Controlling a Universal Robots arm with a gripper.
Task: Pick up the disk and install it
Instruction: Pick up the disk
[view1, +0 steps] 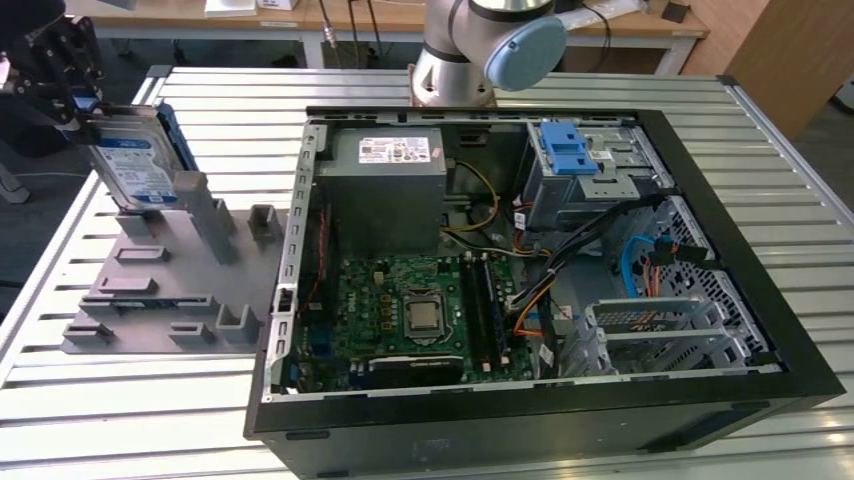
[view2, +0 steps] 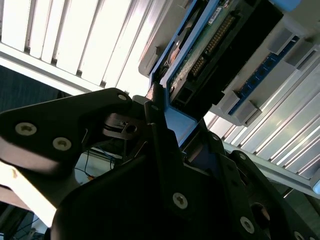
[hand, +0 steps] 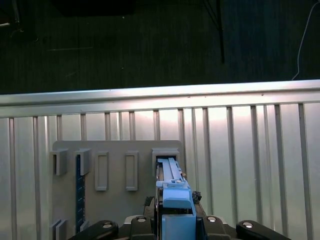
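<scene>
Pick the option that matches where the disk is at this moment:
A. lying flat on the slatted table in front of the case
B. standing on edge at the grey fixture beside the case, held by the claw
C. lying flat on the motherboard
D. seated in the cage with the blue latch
B: in the exterior view the disk stands on edge over the grey fixture, outside the case, with the claw closed on its upper end.

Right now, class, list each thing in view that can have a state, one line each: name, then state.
hand: shut on the top of the disk.
disk: upright on edge, lower end at a slot of the grey holder.
grey holder: flat on the table.
computer case: on its side, open, insides showing.
drive cage: inside the case, blue latch on top.
</scene>
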